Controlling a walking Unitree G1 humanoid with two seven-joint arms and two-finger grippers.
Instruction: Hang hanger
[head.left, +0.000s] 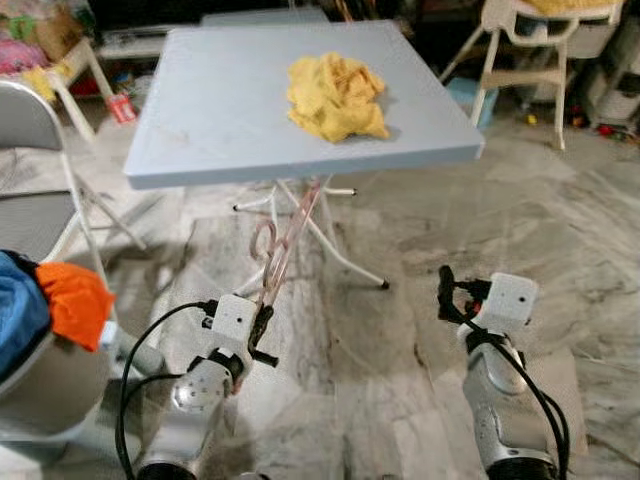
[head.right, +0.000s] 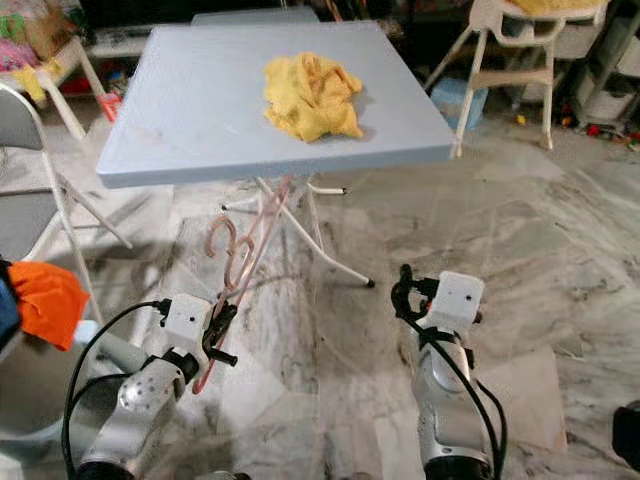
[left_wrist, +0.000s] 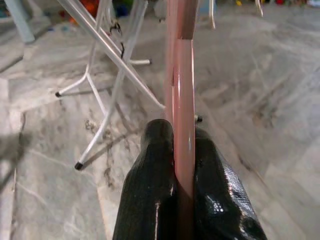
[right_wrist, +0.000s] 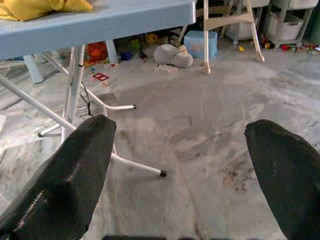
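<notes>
A pink plastic hanger (head.left: 285, 245) stands up from my left gripper (head.left: 263, 325), its hook curling just below the front edge of the blue folding table (head.left: 220, 120). The left wrist view has both black fingers (left_wrist: 150, 195) pressed against the hanger's bar (left_wrist: 182, 125), so the gripper is shut on it. My right gripper (head.left: 447, 292) is held high over the marble floor, to the right of the table legs. Its fingers (right_wrist: 75, 170) stand wide open with nothing between them.
A crumpled yellow cloth (head.left: 335, 95) lies on the table. A grey folding chair (head.left: 40, 160) stands at the left, with orange and blue clothes (head.left: 55, 300) on a basket below it. A white high chair (head.left: 530, 60) stands at the back right.
</notes>
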